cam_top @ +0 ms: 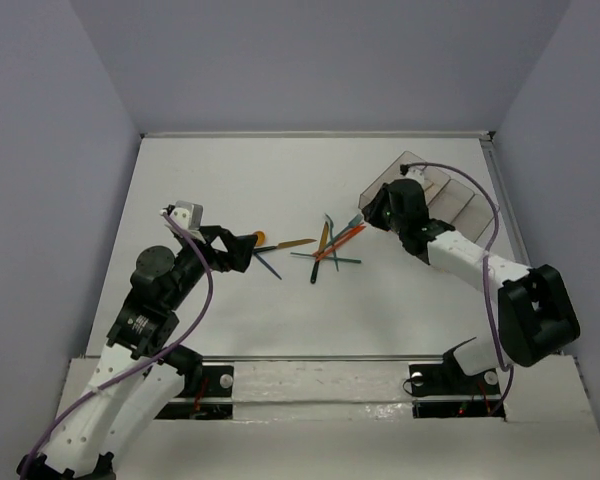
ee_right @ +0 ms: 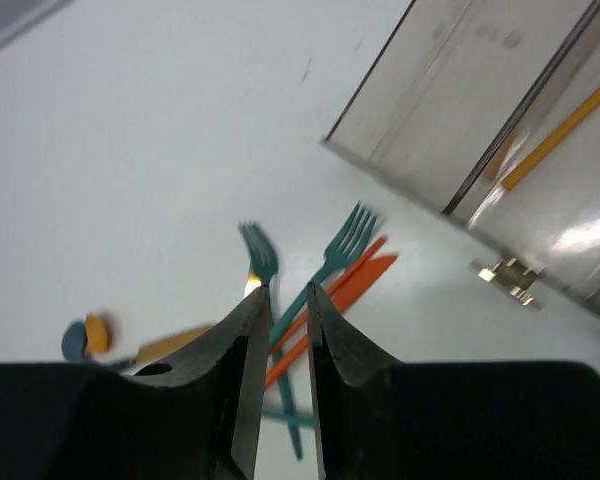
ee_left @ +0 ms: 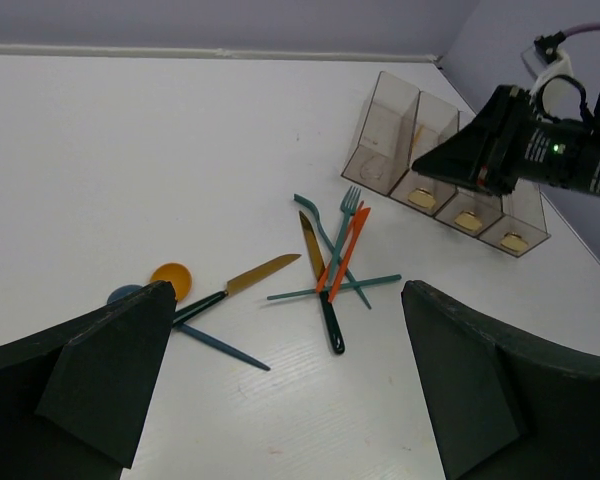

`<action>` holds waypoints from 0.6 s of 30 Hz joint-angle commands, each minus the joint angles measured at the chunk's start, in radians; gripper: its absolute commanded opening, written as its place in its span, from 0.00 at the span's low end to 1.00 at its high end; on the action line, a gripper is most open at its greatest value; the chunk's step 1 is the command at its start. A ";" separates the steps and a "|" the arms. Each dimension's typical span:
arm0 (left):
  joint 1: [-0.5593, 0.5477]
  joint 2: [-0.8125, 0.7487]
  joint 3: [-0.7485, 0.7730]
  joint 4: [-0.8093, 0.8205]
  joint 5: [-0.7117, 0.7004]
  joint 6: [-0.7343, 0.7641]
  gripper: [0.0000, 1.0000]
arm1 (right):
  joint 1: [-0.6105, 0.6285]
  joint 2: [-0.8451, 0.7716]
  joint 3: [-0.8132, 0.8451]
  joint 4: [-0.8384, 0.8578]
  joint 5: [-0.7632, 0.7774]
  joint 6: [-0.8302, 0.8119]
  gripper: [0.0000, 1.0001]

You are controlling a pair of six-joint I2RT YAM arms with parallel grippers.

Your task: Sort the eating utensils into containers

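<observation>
We log thin glossy plastic utensils (cam_top: 332,252) in orange, teal and dark blue, crossed in a loose pile mid-table, well away from every edge. The smoky translucent four-bin row (cam_top: 450,190) sits far right. The left gripper (ee_left: 288,300) is spread wide. The right gripper (ee_right: 288,300) is nearly closed and holds nothing. The white matte table (cam_top: 230,180) has pale lilac walls (cam_top: 310,60) around it.

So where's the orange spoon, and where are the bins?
orange spoon (ee_left: 170,279), left wrist view, on its round bowl.
bins (ee_left: 377,128), left wrist view, on the leftmost bin's side wall.
</observation>
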 commanded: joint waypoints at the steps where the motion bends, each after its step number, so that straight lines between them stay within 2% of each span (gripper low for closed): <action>1: 0.011 -0.012 0.045 0.037 0.019 0.005 0.99 | 0.099 -0.043 -0.153 0.118 0.000 0.110 0.25; 3: 0.011 -0.015 0.045 0.040 0.028 0.005 0.99 | 0.145 -0.041 -0.188 0.176 0.015 0.155 0.26; 6: 0.011 -0.022 0.047 0.037 0.027 0.006 0.99 | 0.168 0.003 -0.231 0.234 -0.004 0.211 0.33; 9: 0.011 -0.028 0.045 0.035 0.025 0.005 0.99 | 0.190 0.033 -0.245 0.282 -0.011 0.235 0.34; 10: 0.011 -0.029 0.045 0.034 0.027 0.005 0.99 | 0.190 0.042 -0.245 0.294 -0.008 0.240 0.33; 12: 0.020 -0.034 0.044 0.035 0.028 0.003 0.99 | 0.190 0.077 -0.221 0.293 -0.009 0.240 0.23; 18: 0.021 -0.037 0.044 0.032 0.025 0.003 0.99 | 0.219 0.164 -0.126 0.217 0.028 0.187 0.22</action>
